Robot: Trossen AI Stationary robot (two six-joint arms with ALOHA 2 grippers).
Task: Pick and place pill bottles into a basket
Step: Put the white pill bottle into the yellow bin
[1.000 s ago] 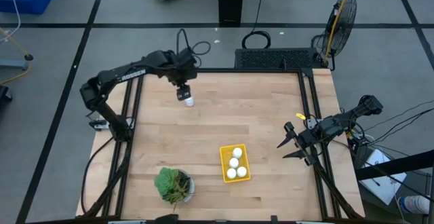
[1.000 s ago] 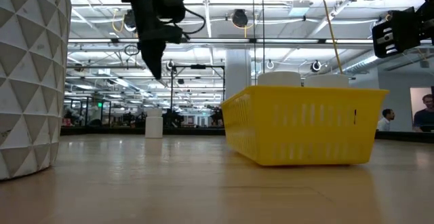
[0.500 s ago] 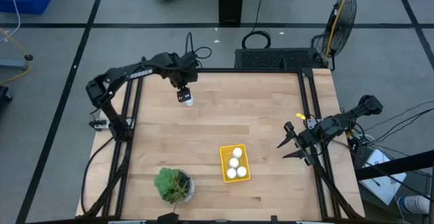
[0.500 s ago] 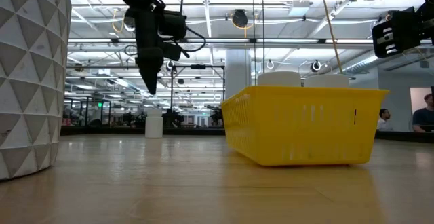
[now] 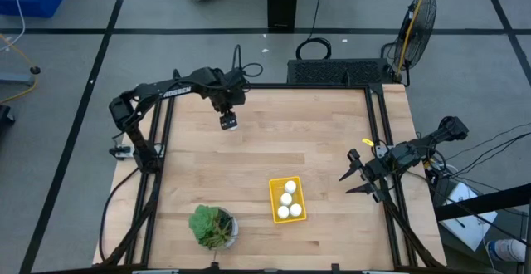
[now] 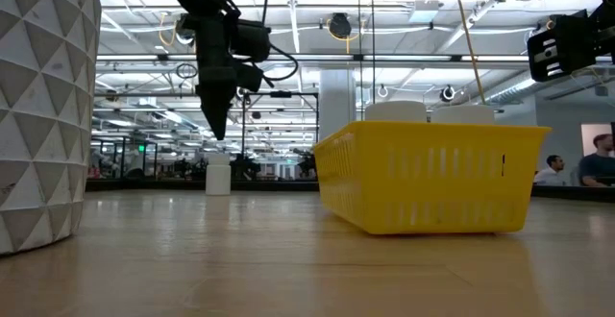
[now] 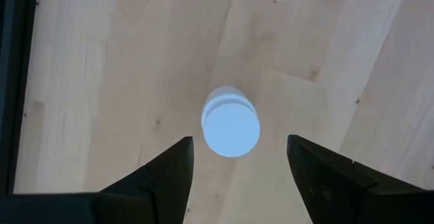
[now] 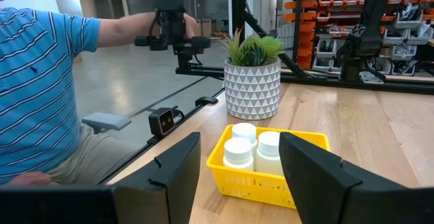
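Pill bottle [image 7: 230,129] under open left tool [image 7: 234,166]; hidden overhead.

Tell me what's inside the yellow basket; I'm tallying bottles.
The yellow basket holds four white pill bottles, caps up, seen from above. The right wrist view shows only three; the fourth is hidden behind them.

White pill bottles [image 8: 251,150] with white caps sit in a bright yellow basket [image 8: 261,183] on the pale wood-grain counter [image 5: 315,141], beside a green plant [image 8: 253,47] in a white pot patterned with grey triangles [image 8: 252,91], near a person's blue-and-white striped shirt [image 8: 30,81].
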